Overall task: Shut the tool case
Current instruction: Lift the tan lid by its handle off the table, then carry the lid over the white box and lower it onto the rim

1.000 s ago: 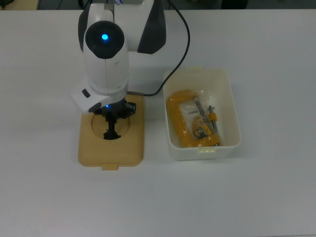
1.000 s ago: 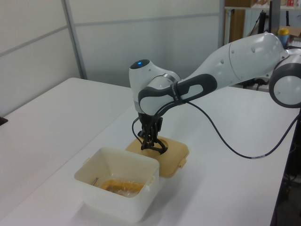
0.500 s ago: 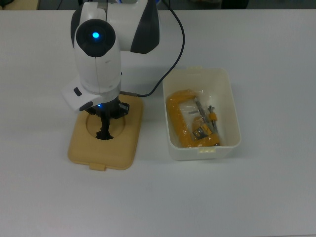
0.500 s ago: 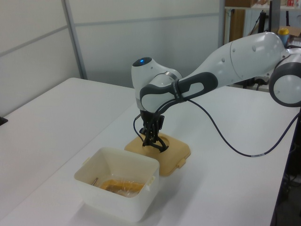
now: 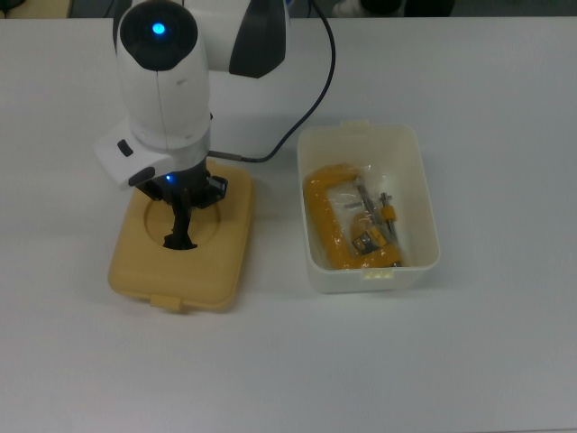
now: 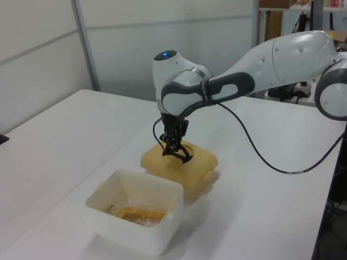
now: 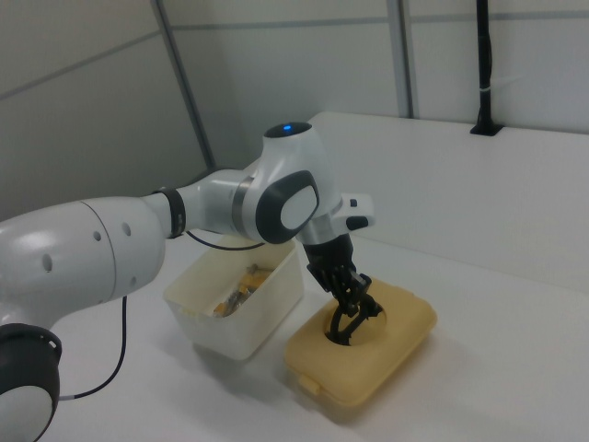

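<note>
Top view, from its left: the tan rounded plastic lid (image 5: 180, 253) hangs lifted off the table, the gripper (image 5: 181, 224) clamped on its handle (image 5: 178, 242) (presumably for carrying across), while the white rectangular plastic tub (image 5: 368, 209) waits open, just beside.
</note>
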